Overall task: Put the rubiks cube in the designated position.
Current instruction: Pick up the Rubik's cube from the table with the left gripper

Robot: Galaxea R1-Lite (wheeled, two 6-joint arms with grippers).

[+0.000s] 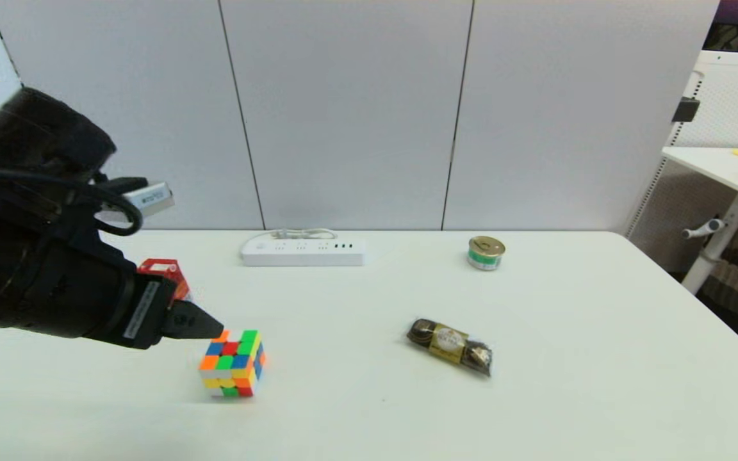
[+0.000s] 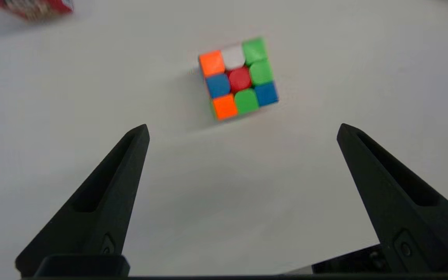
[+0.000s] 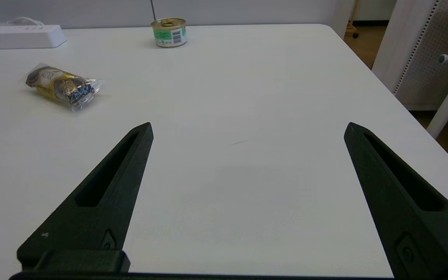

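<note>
- Head view: the left gripper [image 1: 212, 328] is seen well above the white table [image 1: 535, 397], its dark tip above and beside the rubiks cube [image 1: 232, 363]. The cube sits flat on the table, untouched as far as can be seen. How the jaws stand cannot be told here, since only one tip is visible.
- A red carton [image 1: 165, 272] is partly hidden behind the left arm, beyond the jaws. A white power strip [image 1: 303, 251], a small can [image 1: 485, 253] and a wrapped chocolate pack [image 1: 450, 346] lie well apart from the cube. No marked spot is visible, so the designated position cannot be identified.
- Left wrist view: the left gripper [image 2: 242, 130] is shown with its jaws spread wide and nothing between them. The rubiks cube [image 2: 238, 78] lies ahead of the tips, roughly centred on the gap but turned slightly askew. This wide spread is judged to be kept so that the jaws can pass on either side of the cube; the grasp is not yet made.
- Right wrist view: the right gripper [image 3: 248, 130] is held over bare table with its jaws spread and nothing between them, apparently idle. The chocolate pack [image 3: 62, 86] and can [image 3: 169, 32] lie far ahead of it.
</note>
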